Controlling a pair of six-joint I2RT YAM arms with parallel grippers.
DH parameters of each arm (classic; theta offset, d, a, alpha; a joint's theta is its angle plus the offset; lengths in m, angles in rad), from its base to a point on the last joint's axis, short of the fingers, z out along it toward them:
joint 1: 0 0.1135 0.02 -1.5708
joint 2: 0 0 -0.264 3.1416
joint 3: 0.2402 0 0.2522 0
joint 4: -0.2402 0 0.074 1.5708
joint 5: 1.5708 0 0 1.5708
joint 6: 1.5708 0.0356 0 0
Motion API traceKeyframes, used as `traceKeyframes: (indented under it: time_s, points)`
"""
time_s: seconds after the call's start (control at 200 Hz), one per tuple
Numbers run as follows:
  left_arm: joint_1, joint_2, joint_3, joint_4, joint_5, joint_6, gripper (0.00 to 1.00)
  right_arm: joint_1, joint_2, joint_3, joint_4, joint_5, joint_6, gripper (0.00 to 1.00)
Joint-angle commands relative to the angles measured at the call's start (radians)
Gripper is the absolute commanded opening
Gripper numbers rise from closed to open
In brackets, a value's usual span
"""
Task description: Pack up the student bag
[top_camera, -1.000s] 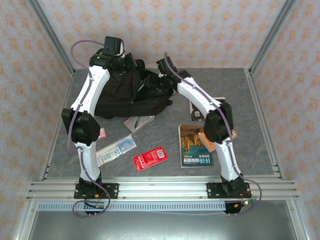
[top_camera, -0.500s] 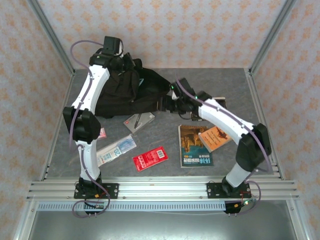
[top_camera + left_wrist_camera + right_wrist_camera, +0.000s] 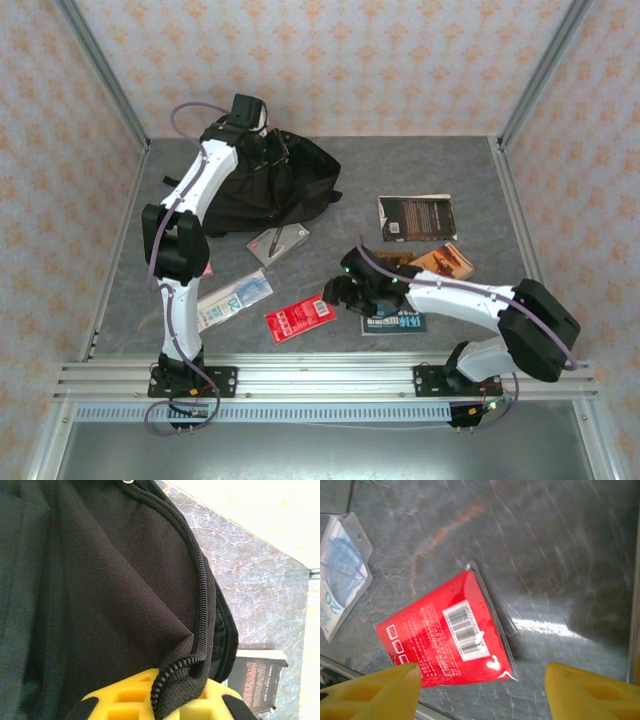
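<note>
Bag (image 3: 300,188): black, it lies at the upper left part of the table (image 3: 470,165) in the top view, under my left arm.
Left pincer (image 3: 161,700): clamped on the bag. In the left wrist view the zipper edge of the black fabric goes down between my yellow fingers at the bottom of the frame.
Right pincer (image 3: 482,680): my two fingers stand apart and hold nothing. It is low over the table, at the lower middle of the top view, well apart from the bag.
Red packet (image 3: 445,640): flat on the table, barcode side up, in the gap between my right fingers. If a finger touches it I cannot tell.
Blue packet (image 3: 340,580): upper left of the right wrist frame, near the red packet, not touching it.
Dark book (image 3: 417,217): flat on the table, right of the bag and apart from it.
</note>
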Motion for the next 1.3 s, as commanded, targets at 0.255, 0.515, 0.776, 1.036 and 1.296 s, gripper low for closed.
traceKeyframes:
  time_s: [0.255,0.515,0.776,1.036,1.296]
  points:
    - [0.031,-0.013,-0.074,0.061,0.054,-0.051,0.00,0.082,0.008,-0.119,0.245,0.237,0.436,0.63]
    - [0.036,-0.017,-0.084,0.083,0.091,-0.077,0.00,0.086,0.050,-0.144,0.297,0.187,0.392,0.63]
    - [0.038,-0.020,-0.082,0.088,0.110,-0.089,0.00,0.087,0.096,-0.173,0.411,0.118,0.373,0.53]
    - [0.040,-0.023,-0.081,0.088,0.117,-0.091,0.00,0.086,0.095,-0.217,0.515,0.074,0.367,0.40]
    - [0.040,-0.023,-0.084,0.093,0.126,-0.096,0.00,0.086,0.057,-0.280,0.597,0.034,0.347,0.37]
